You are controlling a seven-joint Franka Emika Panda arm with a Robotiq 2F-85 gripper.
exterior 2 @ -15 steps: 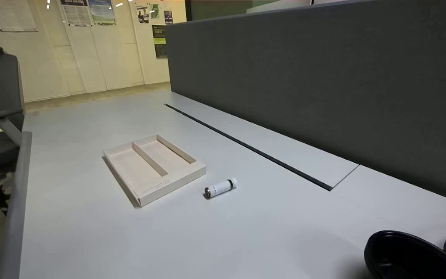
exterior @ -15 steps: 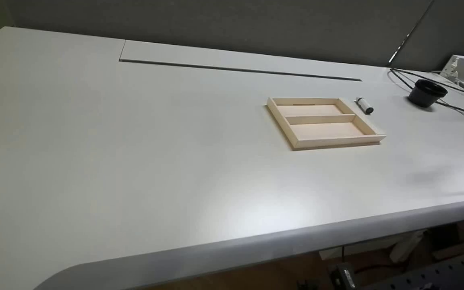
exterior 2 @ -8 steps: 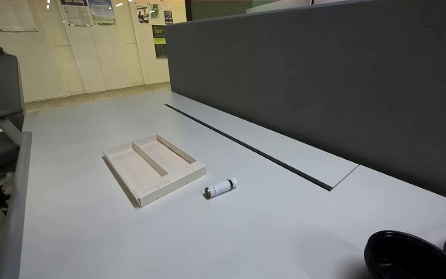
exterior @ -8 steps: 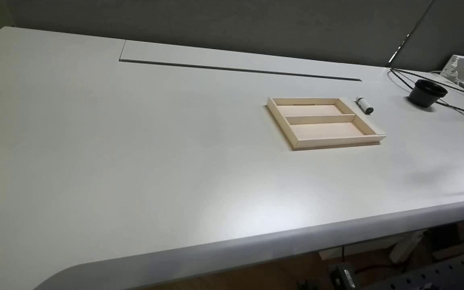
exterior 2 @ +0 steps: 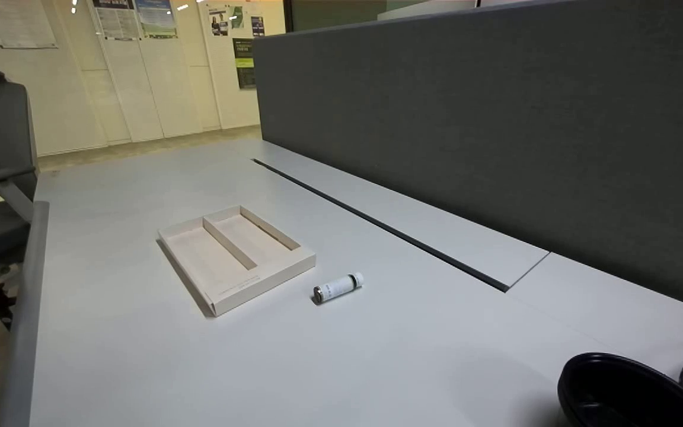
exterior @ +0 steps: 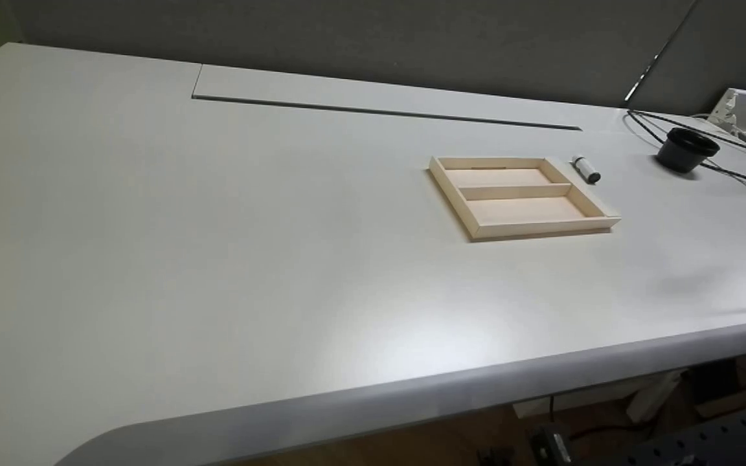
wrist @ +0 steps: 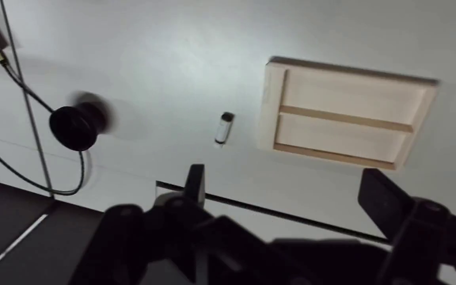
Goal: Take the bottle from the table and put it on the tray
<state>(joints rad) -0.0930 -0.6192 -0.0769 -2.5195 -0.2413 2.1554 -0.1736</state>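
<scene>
A pale, grey-white tabletop (exterior: 217,259) spreads wide in both exterior views, smooth, with a rounded front edge. A dark grey partition (exterior 2: 466,130) rises along its back, and in an exterior view a grey office chair (exterior 2: 0,133) stands by its edge.

On the tabletop lies the tray (exterior: 541,228), shallow, rectangular, in light bare wood, with a raised rim and a single divider making two compartments. One side has a broad, flat top bearing faint print, too small to read.

The black hand (wrist: 283,184) shows at the bottom of the wrist view. Its two fingers (wrist: 382,200) stand wide apart, with tabletop visible between them, and it has hold of nothing.

A black pot (exterior: 682,153), round and wide-mouthed, stands well apart from the tray.

Smallest is the bottle (exterior 2: 338,289): a slim cylinder lying on its side on the tabletop, outside the tray. It rests just beside that broad-topped side, and in the wrist view it sits between tray and pot, nearer the tray. Most of its body is white, like a label, with small print that cannot be read. One end is round, dark and shiny; near the opposite end runs a narrow dark band, and past that comes a short white tip.
</scene>
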